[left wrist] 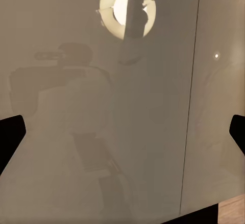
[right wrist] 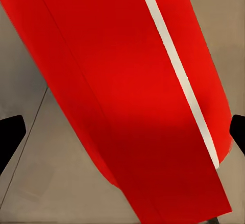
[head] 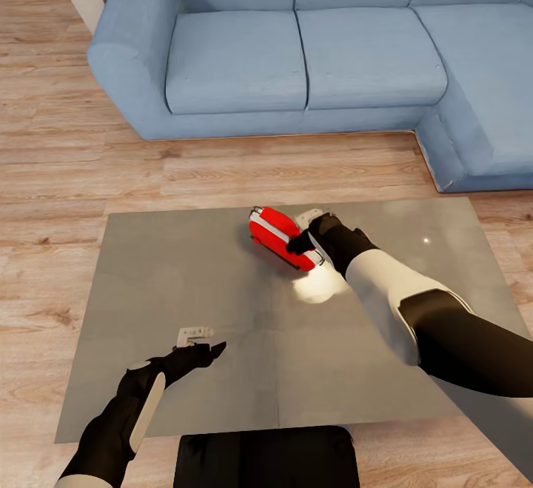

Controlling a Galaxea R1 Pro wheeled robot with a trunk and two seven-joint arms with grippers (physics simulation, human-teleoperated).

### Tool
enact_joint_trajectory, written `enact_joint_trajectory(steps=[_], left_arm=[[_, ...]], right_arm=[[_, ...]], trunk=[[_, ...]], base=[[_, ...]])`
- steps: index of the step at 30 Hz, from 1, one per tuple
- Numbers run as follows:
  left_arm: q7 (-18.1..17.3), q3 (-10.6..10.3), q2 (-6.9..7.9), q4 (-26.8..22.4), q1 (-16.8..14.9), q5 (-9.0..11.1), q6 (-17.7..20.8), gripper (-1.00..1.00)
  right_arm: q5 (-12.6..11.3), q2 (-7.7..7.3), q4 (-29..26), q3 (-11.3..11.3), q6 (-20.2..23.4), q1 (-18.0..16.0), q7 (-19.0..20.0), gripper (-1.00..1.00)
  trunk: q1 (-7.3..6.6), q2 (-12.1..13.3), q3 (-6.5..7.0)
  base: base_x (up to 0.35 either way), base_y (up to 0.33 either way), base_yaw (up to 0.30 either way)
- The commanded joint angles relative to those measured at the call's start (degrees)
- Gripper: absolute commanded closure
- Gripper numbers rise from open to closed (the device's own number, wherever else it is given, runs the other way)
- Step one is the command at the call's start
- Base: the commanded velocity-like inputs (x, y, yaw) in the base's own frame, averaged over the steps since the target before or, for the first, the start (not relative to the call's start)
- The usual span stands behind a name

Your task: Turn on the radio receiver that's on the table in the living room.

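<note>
On the table (head: 185,273), toward its far edge and nearer the sofa (head: 296,58): radio receiver (head: 275,235), bright red rounded box with a white band, glossy shell, long axis running diagonally across the top. Right gripper (head: 305,242) is directly at the radio, dark fingertips touching or just over its near end; the right wrist view has the red body between widely parted finger tips, nothing clamped. Left gripper (head: 211,347) hovers over bare tabletop, well apart from the radio, fingers spread, holding nothing. Right arm is nearer by far. Tabletop: grey-taupe, mirror-smooth, reflecting a round lamp. Floor: wood planks.
</note>
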Motion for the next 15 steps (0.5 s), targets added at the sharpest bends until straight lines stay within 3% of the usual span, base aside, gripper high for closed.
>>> enact_joint_trajectory(steps=[1, 15], left_arm=[[0.0, 0.0, -0.01, 0.0, 0.0, 0.0, 0.0, -1.00], [0.0, 0.0, 0.02, 0.0, 0.0, 0.0, 0.0, -1.00]], right_arm=[[0.0, 0.00, 0.3, 0.0, -0.4, 0.0, 0.0, -1.00], [0.1, 0.00, 1.1, 0.1, -1.1, 0.0, 0.0, -1.00]], trunk=[[0.00, 0.0, 0.00], [0.00, 0.0, 0.00]], base=[[0.000, 0.000, 0.000], [0.000, 0.000, 0.000]])
